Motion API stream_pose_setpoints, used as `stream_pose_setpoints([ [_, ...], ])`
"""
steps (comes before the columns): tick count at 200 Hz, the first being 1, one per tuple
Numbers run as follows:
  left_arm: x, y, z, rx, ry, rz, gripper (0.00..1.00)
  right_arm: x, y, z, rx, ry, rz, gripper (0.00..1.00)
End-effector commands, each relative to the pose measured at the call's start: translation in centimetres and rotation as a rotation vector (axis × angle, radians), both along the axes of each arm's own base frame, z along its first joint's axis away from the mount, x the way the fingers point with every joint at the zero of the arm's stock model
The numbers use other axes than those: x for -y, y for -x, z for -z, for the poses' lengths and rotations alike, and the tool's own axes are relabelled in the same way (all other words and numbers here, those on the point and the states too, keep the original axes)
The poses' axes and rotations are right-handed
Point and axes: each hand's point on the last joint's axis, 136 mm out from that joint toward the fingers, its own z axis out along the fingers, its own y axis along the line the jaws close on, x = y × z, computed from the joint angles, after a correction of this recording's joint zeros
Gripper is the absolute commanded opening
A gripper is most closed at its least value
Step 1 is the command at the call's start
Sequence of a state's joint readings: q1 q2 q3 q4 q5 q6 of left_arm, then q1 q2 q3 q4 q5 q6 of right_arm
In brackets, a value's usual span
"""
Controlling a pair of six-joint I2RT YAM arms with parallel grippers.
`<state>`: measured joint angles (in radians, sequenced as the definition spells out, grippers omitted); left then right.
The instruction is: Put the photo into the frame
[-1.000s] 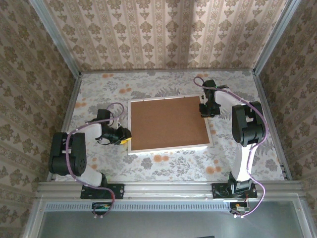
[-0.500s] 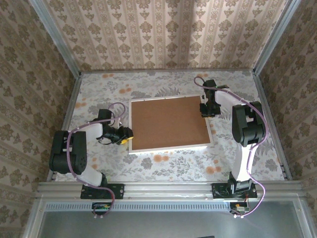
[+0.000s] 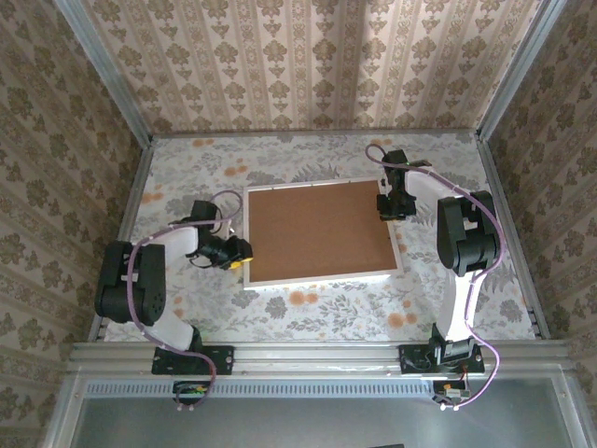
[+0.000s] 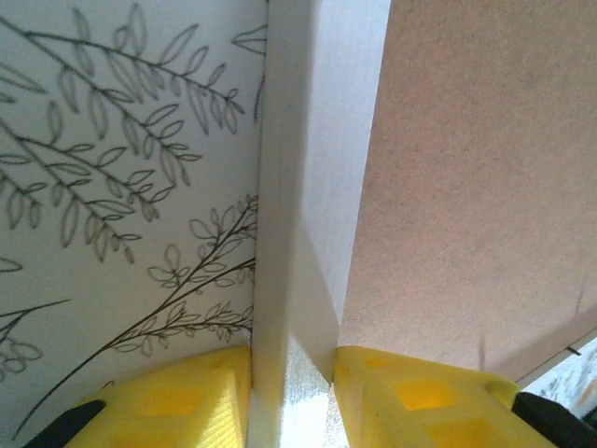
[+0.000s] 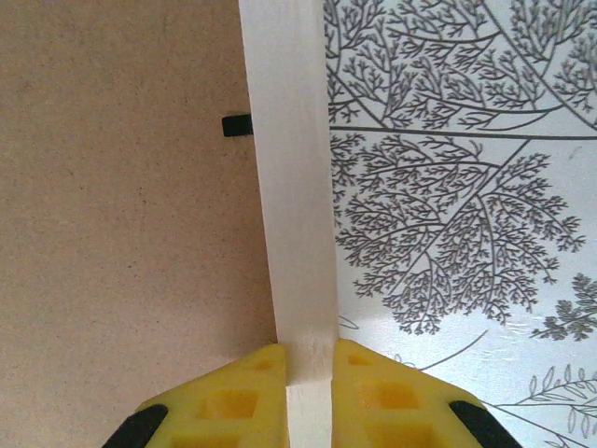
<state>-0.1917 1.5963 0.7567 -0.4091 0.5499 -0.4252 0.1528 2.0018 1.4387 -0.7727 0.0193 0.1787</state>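
Note:
The white frame lies flat mid-table with a plain brown board covering its back. The photo is hidden. My left gripper sits at the frame's left rail near the front corner. In the left wrist view that gripper has a yellow finger pressed on each side of the white rail, beside the board. My right gripper is at the right rail near the far corner. In the right wrist view it is pinched on the white rail.
The table wears a pale floral cloth, with patterned walls on three sides. A small black tab sticks out over the board at the right rail. Open cloth lies in front of and behind the frame.
My left arm has shifted a little toward the far side, its gripper staying on the frame's left rail. The right arm and the frame look unchanged.

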Motion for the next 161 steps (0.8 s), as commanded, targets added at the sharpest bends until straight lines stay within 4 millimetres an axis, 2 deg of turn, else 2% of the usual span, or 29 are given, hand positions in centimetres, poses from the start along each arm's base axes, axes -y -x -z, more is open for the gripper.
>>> stream_pose_setpoints([
  [1,1.6,2.6,3.2,-0.073,-0.046,0.12,0.38,-2.4,2.2,1.1,-0.087,-0.087,-0.033,0.16],
  [69,2.0,3.4,4.3,-0.107,-0.146,0.202,0.38,-2.7,2.4,1.5,-0.096,-0.087,-0.039,0.16],
  [136,0.8,4.2,5.3,-0.147,-0.358,0.307,0.37,-2.8,2.6,1.5,-0.096,-0.086,-0.041,0.16],
  [161,0.5,3.6,4.2,-0.117,-0.404,0.318,0.39,-2.5,2.6,1.5,-0.097,-0.078,-0.042,0.16],
])
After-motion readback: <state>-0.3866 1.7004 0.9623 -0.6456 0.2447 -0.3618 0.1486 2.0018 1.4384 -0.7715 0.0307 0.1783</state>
